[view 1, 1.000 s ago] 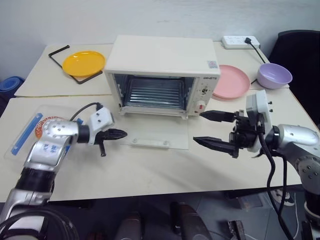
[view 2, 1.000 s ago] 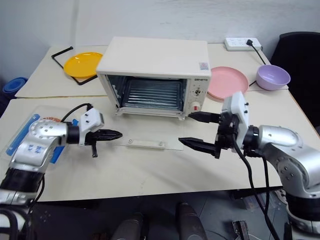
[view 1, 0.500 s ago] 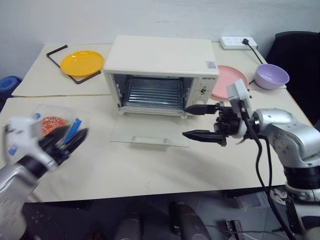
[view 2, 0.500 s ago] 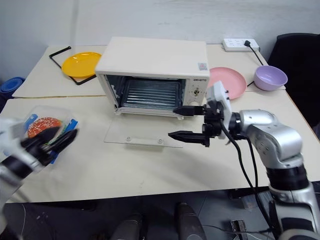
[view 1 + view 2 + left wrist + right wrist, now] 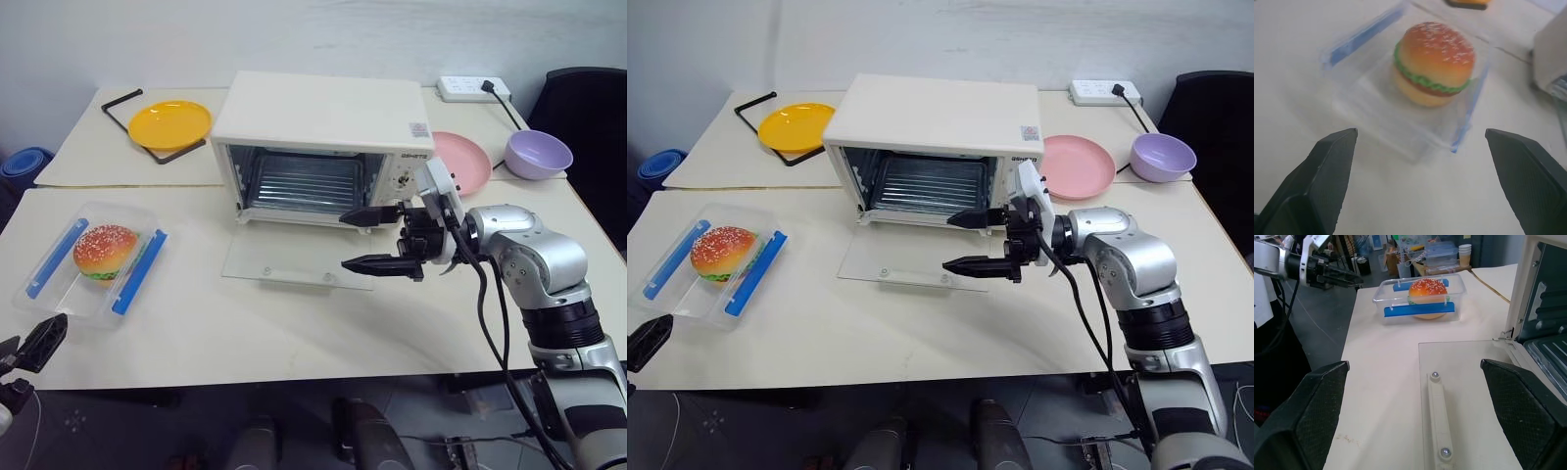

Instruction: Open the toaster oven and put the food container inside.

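Left eye view shows the cream-white boxy toaster oven [image 5: 318,137] with its glass door [image 5: 294,262] flat on the bench [image 5: 294,333], and the shallow clear plastic food container with blue clips and a burger [image 5: 93,262] well to its left, untouched. The risk, I judge, is a shallow grip on the slick plastic walls letting the box tip, or the lowered door catching it on the way in. The left hand [image 5: 1420,181] is wide open, empty, just short of the container; the right hand [image 5: 377,240] hovers spread and empty over the door.

small unreadable print on toaster oven [image 5: 318,147]
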